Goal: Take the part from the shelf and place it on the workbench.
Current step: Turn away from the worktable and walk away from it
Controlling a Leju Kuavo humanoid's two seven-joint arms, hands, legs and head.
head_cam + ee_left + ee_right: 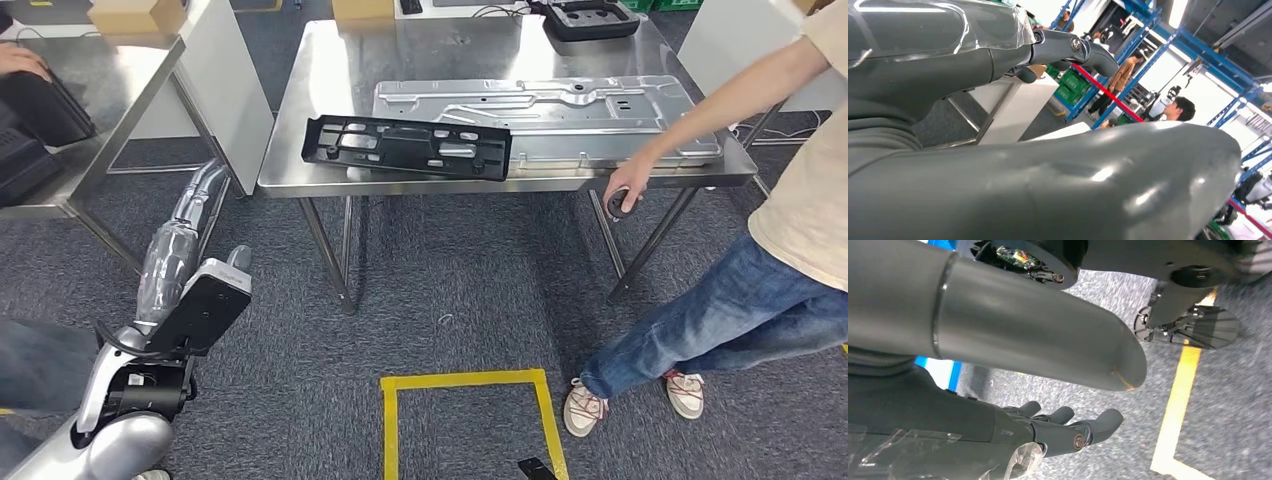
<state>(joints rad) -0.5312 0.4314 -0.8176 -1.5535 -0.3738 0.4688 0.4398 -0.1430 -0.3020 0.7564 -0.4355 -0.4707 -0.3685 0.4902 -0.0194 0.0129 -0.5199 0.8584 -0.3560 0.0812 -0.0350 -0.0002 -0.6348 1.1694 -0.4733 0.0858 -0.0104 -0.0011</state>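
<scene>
The black part [407, 146] lies flat on the steel worktop [300, 120], along its near edge and slightly overhanging it, just in front of a large pressed grey metal panel [545, 115] that covers the middle of the surface. With the part resting on the worktop and neither hand touching it, the placing step looks done; what seems left is little more than drawing the arms back to rest, though that is a judgement from how things lie.

From the head view, the left arm [170, 260] reaches up from about 7 o'clock toward the gap between the worktop and a second steel table [110, 90] at 10 o'clock, well short of the part. The left hand [1068, 47] appears in its wrist view with fingers [1098, 52] stretched out and slightly curved, holding nothing. The right hand [1058, 432] hangs low over the grey carpet beside a yellow floor tape line [1178, 395]; its fingers [1103, 422] are loosely extended and apart, with nothing in them.

At 3 o'clock a person in jeans [700, 320] stands by the worktop's corner, with one hand [628, 185] at its front edge around a small dark object. A dark tray [590, 18] sits at the far side, about 1 o'clock.
</scene>
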